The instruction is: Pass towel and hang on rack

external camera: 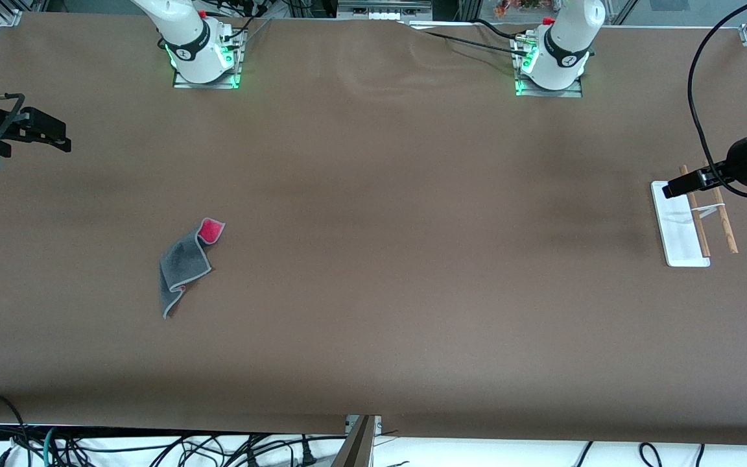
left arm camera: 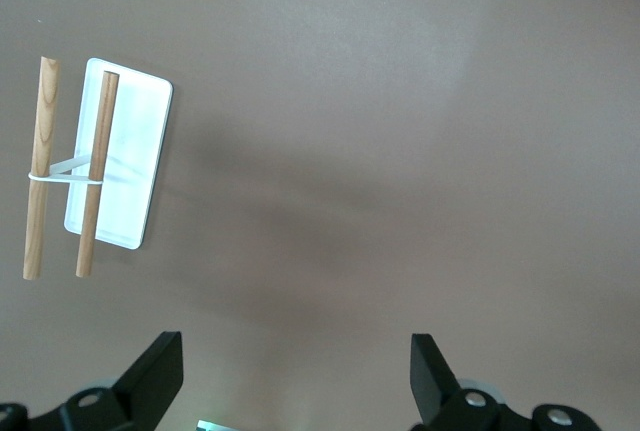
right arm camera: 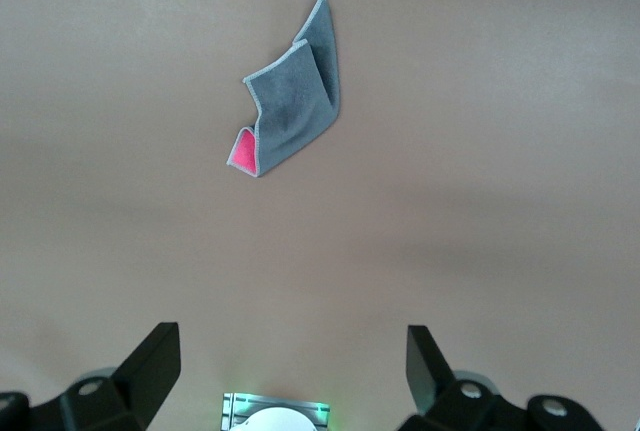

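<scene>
Both end effectors hang wide open and empty: the right end effector [right arm camera: 290, 371] above bare worktop [external camera: 373, 259] short of the towel [external camera: 183, 267], the left end effector [left arm camera: 295, 376] near the rack [external camera: 688, 224]. The towel lies crumpled toward the right arm's end, well apart from the rack; it looks light, limp and easy to bunch, so pinching its raised fold or stitched edge seems best.

Readable text: none anywhere in the three views.
Arm bases [external camera: 203, 48]: small dark round marks, not legible.

Towel [external camera: 184, 267] toward right arm's end, rack [external camera: 685, 226] toward left arm's.
</scene>
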{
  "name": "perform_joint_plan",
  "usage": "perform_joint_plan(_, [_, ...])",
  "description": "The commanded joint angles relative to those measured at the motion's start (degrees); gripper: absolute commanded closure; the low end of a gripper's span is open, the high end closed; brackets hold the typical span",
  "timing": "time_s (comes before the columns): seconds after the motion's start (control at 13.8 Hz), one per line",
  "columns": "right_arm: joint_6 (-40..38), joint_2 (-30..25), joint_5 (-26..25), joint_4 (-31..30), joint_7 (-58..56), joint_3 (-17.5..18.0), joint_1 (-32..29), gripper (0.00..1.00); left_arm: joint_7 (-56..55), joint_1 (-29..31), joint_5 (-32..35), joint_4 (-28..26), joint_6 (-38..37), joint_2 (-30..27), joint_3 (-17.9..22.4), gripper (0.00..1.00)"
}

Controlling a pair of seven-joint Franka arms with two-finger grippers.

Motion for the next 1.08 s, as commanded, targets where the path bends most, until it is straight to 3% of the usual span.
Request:
perform_joint_plan(0.0, [0.0,0.2,2.0,0.8,0.7,0.2,-1.0,0.00,1.2,0.3,-0.5,1.1,-0.8,0.3,-0.2,0.00])
perform_joint_plan(1.01, [2.5,0.3,2.1,0.9,-0.4,0.3,-1.3,0.00,1.2,0.3,-0.5,1.1,-0.7,0.3,-0.3,0.00])
